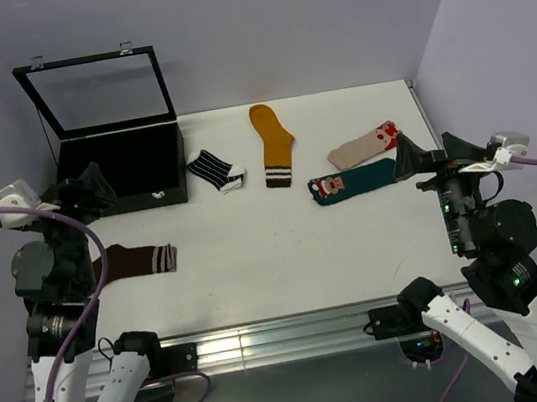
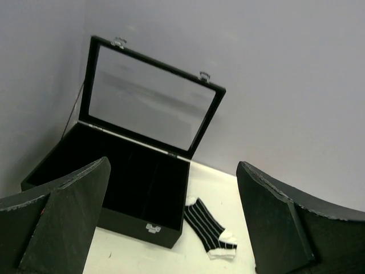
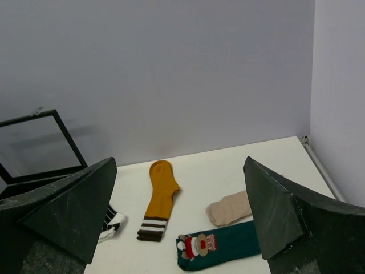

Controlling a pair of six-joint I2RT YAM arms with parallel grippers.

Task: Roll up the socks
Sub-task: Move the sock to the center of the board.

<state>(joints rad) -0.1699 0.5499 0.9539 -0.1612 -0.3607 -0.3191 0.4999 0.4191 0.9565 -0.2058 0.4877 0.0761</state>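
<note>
You'll likely find the socks (image 1: 275,144) light, limp, prone to bunching; pinch the teal sock (image 1: 355,181) at its toe. Left gripper (image 2: 172,165) and right gripper (image 3: 178,162) fingers (image 3: 279,211) stand wide apart, empty

Plain lilac walls (image 1: 321,11); white table (image 1: 259,273).

Soft matt knit cloth on all of these: the mustard sock with striped cuff (image 1: 273,143), the short black-and-white striped sock (image 1: 213,169), the brown stripe-cuffed sock (image 1: 136,260), the dark teal sock with red-white figure (image 1: 357,181) and the beige sock with red-white end (image 1: 362,149). The black rectangular box (image 1: 122,167) at upper left has a glossy clear lid pane (image 1: 103,92) and a shiny little metal clasp (image 2: 151,228), and it sits on a smooth matt white table (image 1: 287,259) with a bright metal rail (image 1: 269,340) along the bottom. The left gripper (image 2: 172,164) and right gripper (image 3: 179,162) have matt black fingers (image 2: 63,228), plastic-looking, kinda rough and scuffed at the edges.
</note>
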